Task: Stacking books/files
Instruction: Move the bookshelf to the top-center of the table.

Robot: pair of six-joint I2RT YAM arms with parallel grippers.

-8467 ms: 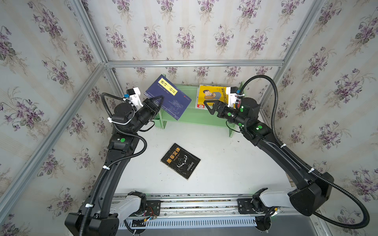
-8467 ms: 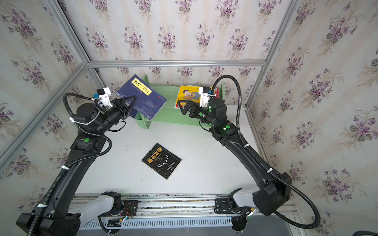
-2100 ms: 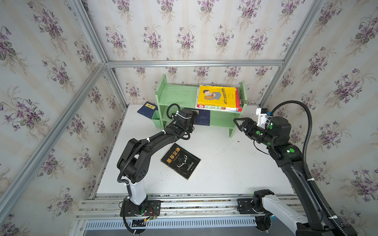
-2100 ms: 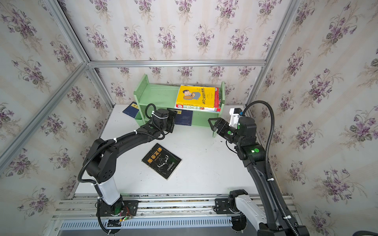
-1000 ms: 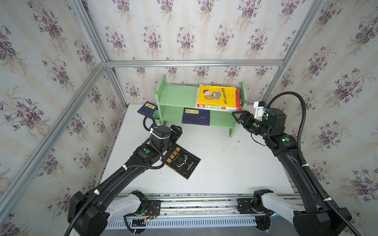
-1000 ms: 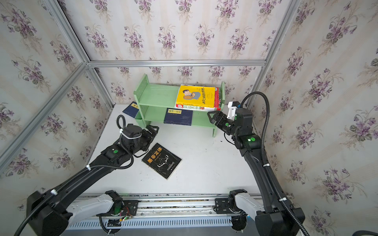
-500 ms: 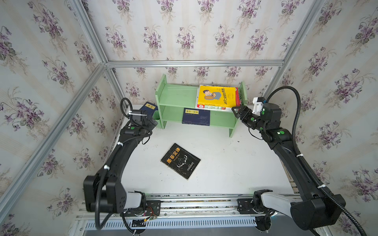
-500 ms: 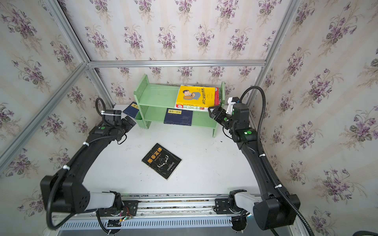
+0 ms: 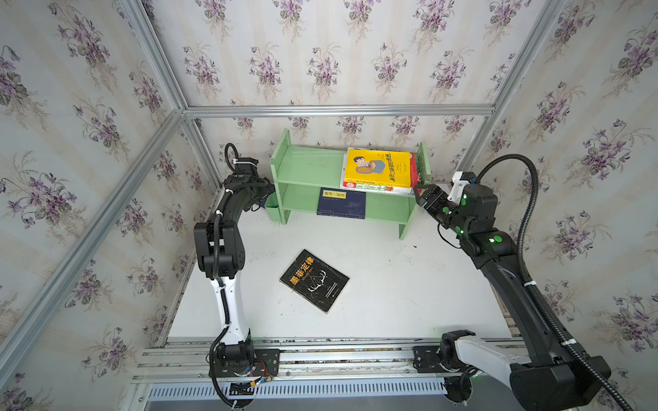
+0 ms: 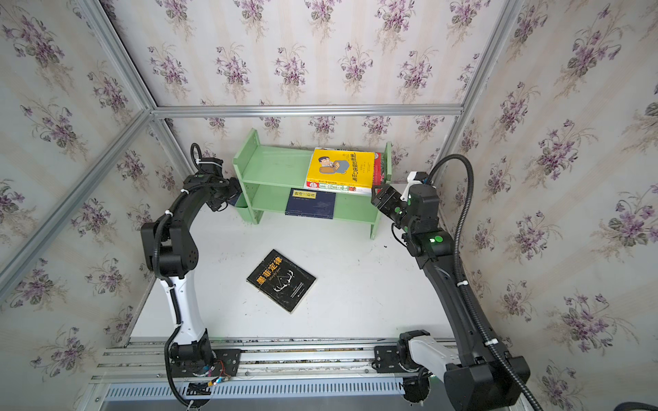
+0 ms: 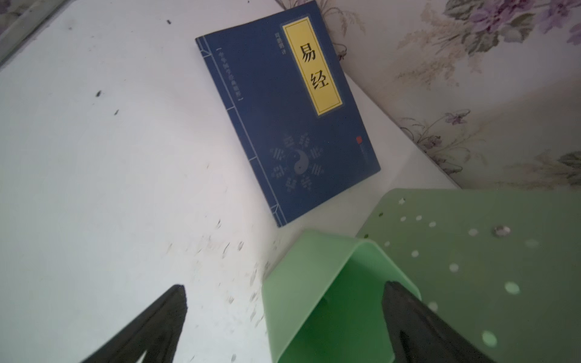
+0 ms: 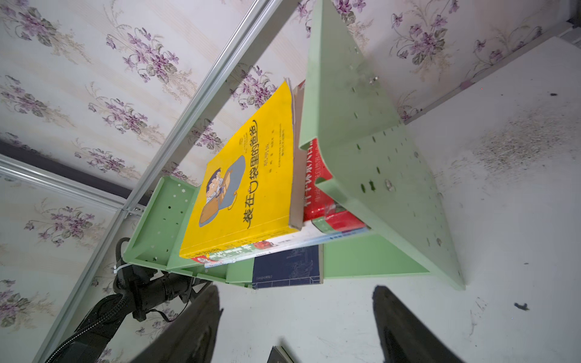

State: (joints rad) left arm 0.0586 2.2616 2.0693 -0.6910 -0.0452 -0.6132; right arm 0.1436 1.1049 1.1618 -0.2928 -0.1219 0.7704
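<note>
With both arms' jaws open and empty, the left gripper (image 11: 284, 287) hangs near the navy book (image 11: 289, 125) flat on the worktop (image 11: 94, 157) beside the green shelf (image 11: 487, 267), apparently its next pick, needing a low edge pinch.

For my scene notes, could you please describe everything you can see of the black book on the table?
The black book lies closed, cover up, flat on the white table, in front of the green shelf and apart from it, askew to the table's edges. It looks like a paperback: black cover, orange title along one edge, white antler drawing in the middle. Pale page edges show along one near side. Only the table touches it.
</note>
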